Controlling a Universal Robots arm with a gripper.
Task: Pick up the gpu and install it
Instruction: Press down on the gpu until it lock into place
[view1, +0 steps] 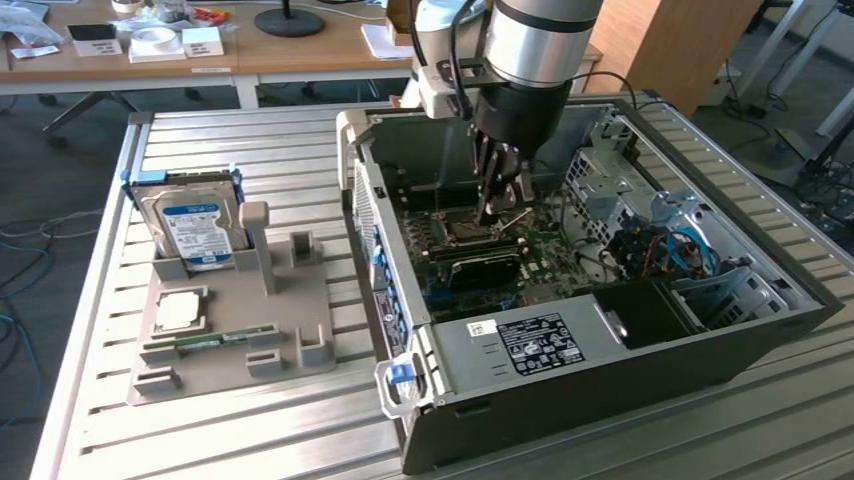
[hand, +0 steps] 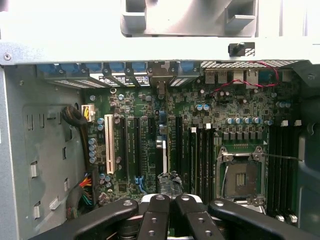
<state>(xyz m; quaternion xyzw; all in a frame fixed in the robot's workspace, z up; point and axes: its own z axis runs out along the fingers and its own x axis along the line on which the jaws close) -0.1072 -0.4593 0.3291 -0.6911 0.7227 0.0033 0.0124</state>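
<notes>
The claw (view1: 497, 205) is down inside the open computer case (view1: 534, 350), its fingers shut together low over the green main board (hand: 240, 105). In the wrist view the claw (hand: 170, 200) is by the near end of a thin strip standing on edge, which I take to be the gpu (hand: 160, 150). I cannot tell whether the claw has any grip on it, or how firm.

The step in hand looks like the install itself. The card is already inside the case, well away from the grey holder (view1: 287, 300) outside it, where the hard drive (view1: 194, 225) stands.

The card appears to stand upright on its long edge. Its long axis runs from the claw toward the case's back wall with the row of blue tabs. It seems to lie along the dark slots in the case. I cannot tell whether it is already seated.

Seating it calls for the bottom edge to stay parallel with its slot, the far end to meet the back-wall opening, and a straight, even press down.
</notes>
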